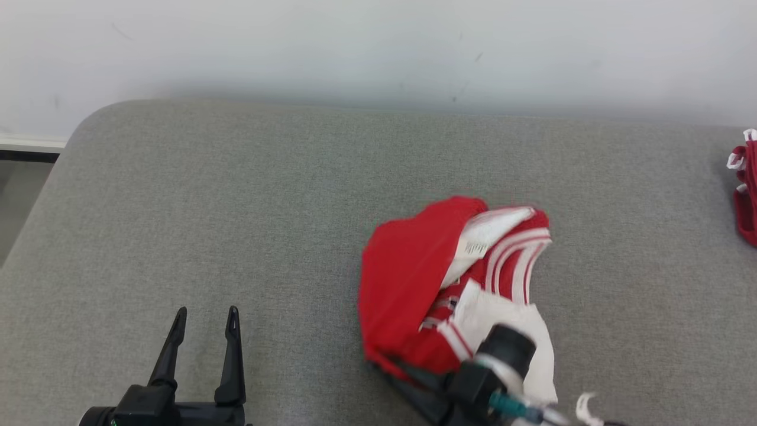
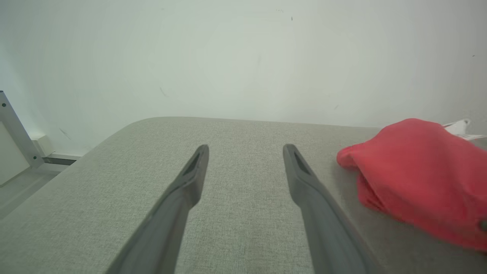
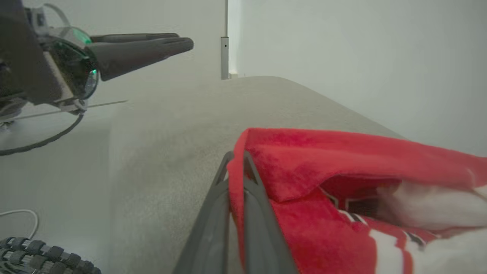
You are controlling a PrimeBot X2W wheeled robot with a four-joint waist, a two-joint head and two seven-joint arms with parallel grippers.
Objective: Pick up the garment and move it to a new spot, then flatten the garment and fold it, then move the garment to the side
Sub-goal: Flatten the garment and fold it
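Surface (image 1: pixel 236 207) grey fabric, rounded corner; white wall (image 1: pixel 355 47) behind; garment (image 1: pixel 402 266) on it.

We look at a plain indoor workspace, more robot lab than home. A wide grey padded bench (image 1: pixel 236 207), covered in woven cloth and rounded at the corner, stands against a bare white wall (image 1: pixel 355 47) marked by a few dark scuffs (image 1: pixel 478 57). A white skirting board (image 1: pixel 29 142) runs along the wall's foot at the left. A grey metal strut (image 2: pixel 15 125) with bolt heads shows off the bench's left side, and a thin upright post (image 3: pixel 225 42) stands beyond the corner. A loose dark cable (image 3: pixel 38 144) and a ribbed black sleeve (image 3: pixel 42 257) trail near the left gripper (image 3: pixel 185 41).
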